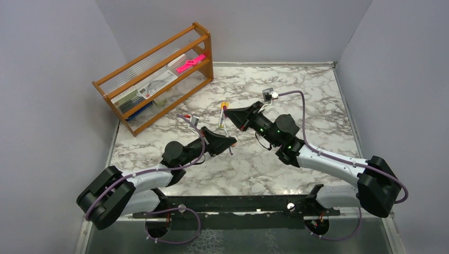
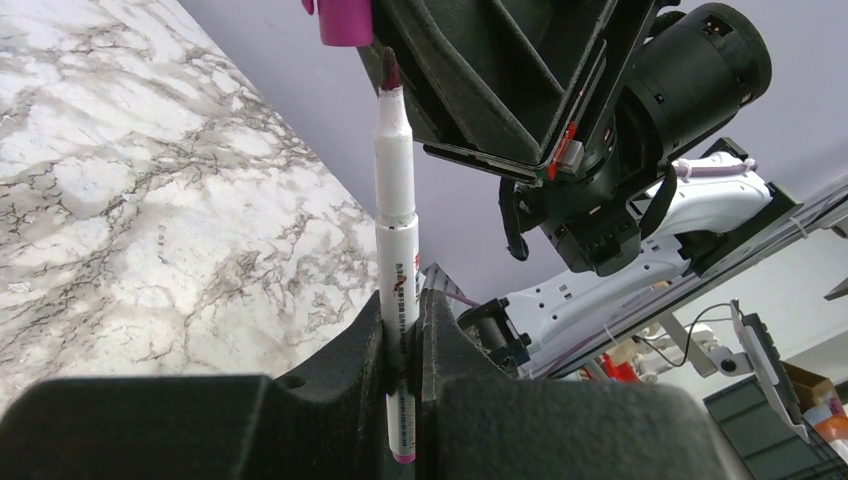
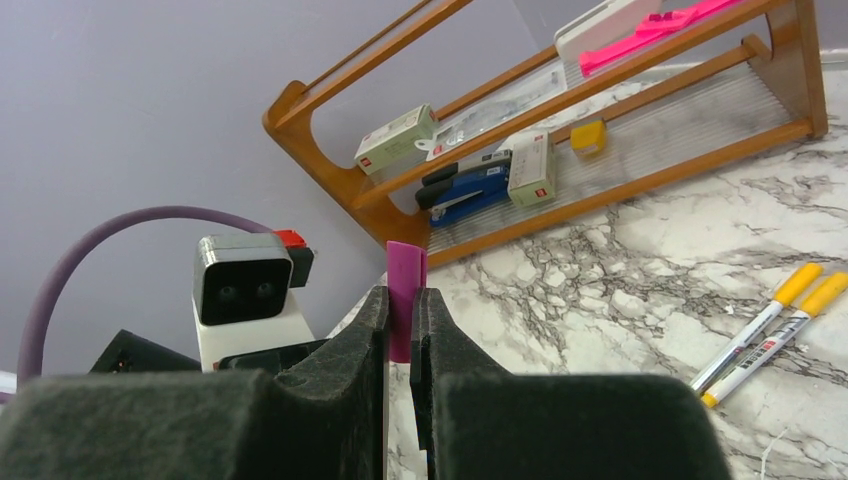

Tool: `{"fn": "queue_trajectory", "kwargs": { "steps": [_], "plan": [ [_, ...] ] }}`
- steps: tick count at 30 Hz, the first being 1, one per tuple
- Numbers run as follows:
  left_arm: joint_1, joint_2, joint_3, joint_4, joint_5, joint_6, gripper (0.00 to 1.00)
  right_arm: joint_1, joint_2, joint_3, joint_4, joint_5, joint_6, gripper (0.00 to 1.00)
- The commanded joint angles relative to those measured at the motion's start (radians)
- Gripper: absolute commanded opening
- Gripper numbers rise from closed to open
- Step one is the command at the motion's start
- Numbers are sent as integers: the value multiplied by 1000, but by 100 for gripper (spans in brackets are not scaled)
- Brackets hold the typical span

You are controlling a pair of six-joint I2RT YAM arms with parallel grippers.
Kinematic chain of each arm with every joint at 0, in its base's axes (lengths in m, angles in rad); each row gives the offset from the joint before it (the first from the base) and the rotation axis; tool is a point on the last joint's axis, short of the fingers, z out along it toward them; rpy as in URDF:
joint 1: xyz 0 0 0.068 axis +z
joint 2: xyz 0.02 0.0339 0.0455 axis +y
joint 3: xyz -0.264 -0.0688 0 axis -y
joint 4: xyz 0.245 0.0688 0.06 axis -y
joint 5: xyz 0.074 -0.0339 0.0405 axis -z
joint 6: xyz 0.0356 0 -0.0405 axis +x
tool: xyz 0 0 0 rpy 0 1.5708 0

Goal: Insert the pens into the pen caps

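Observation:
My left gripper (image 2: pixel 405 308) is shut on a white pen (image 2: pixel 395 200) with a purple back end. The pen stands upright, its dark purple tip bare. Just above the tip, a little to its left, hangs a purple pen cap (image 2: pixel 345 20); the tip is not inside it. My right gripper (image 3: pixel 400 300) is shut on that cap (image 3: pixel 406 272), with the cap sticking out past the fingertips. In the top view both grippers meet mid-table, left gripper (image 1: pixel 229 142) below right gripper (image 1: pixel 229 111).
Two white pens with yellow caps (image 3: pixel 765 325) lie side by side on the marble table (image 1: pixel 296 84), close to the grippers (image 1: pixel 223 114). A wooden rack (image 1: pixel 153 74) at the back left holds a blue stapler, small boxes and a flat pink item (image 1: pixel 190 62).

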Motion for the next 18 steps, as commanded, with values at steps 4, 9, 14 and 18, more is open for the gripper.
{"fn": "queue_trajectory", "kwargs": {
  "steps": [4, 9, 14, 18],
  "plan": [
    [-11, 19, 24, 50, 18, 27, 0, -2, 35, 54, 45, -75, -12, 1],
    [-11, 22, 17, 50, 18, 31, 0, -1, 37, 53, 48, -85, -23, 1],
    [-11, 20, 14, 49, 12, 36, 0, -2, 36, 49, 50, -88, -22, 1],
    [-11, 21, 14, 47, 15, 35, 0, -1, 32, 42, 51, -99, -21, 1]
  ]
}}
